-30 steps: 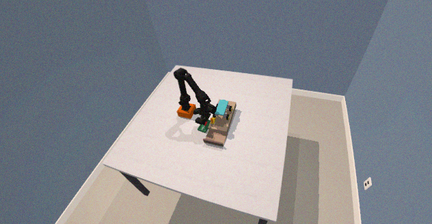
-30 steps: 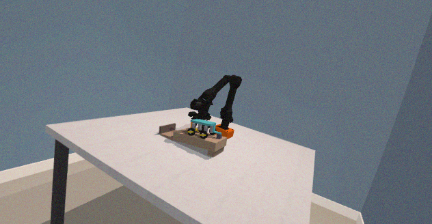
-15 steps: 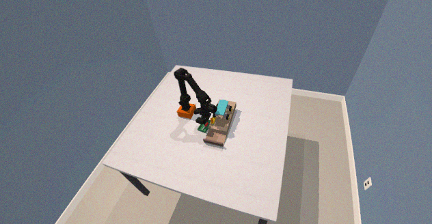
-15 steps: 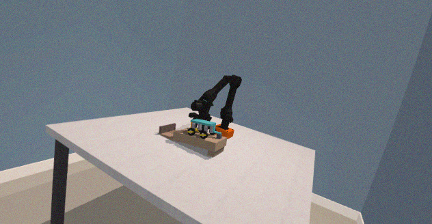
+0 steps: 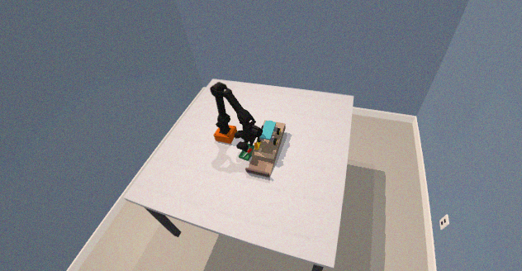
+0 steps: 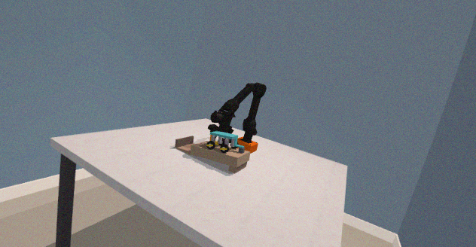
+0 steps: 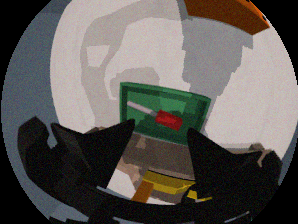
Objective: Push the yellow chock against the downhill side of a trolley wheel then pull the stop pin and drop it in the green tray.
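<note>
The stop pin (image 7: 169,120) lies in the green tray (image 7: 205,111) (image 5: 243,157), its red head toward the ramp side and its grey shank flat on the tray floor. My gripper (image 7: 161,127) (image 5: 250,144) is open and empty above the tray, beside the ramp. The cyan-topped trolley (image 5: 268,130) (image 6: 224,135) stands on the wooden ramp (image 5: 260,168) (image 6: 215,156) (image 7: 165,152). The yellow chock (image 7: 167,184) (image 5: 258,145) with its orange handle is on the ramp, just downhill of the trolley. Whether it touches a wheel is hidden.
The arm's orange base (image 5: 225,135) (image 6: 248,144) (image 7: 225,12) stands on the table behind the tray. An upright end board (image 6: 184,141) closes the ramp's low end. The ramp's near side runs close along the tray.
</note>
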### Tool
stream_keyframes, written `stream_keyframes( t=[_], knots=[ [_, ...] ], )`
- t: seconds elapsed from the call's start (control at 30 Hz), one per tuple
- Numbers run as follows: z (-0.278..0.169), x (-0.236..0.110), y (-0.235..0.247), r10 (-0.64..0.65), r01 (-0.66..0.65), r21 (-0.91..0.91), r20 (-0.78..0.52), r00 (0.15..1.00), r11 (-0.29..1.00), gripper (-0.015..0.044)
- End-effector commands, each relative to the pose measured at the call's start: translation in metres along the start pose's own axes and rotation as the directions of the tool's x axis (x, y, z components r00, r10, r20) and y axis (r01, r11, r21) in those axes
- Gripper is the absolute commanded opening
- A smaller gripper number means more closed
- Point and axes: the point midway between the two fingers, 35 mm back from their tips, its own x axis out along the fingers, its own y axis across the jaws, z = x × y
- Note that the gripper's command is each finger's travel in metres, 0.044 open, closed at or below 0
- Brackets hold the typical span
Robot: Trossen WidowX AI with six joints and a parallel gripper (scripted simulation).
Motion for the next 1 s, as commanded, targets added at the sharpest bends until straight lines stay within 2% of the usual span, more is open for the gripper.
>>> stream_keyframes(
  t=[0.0,0.23,0.37,0.97],
  knots=[
    [0.0,0.0,0.0,0.0,0.0,0.0,0.0,1.0,1.0,0.034],
    [0.003,-0.019,0.002,0.001,-0.001,0.002,0.005,1.0,1.0,0.034],
    [0.006,-0.027,0.003,0.001,-0.001,0.003,0.006,1.0,1.0,0.044],
    [0.007,-0.075,0.01,0.001,-0.001,0.003,0.006,1.0,1.0,0.044]
  ],
)
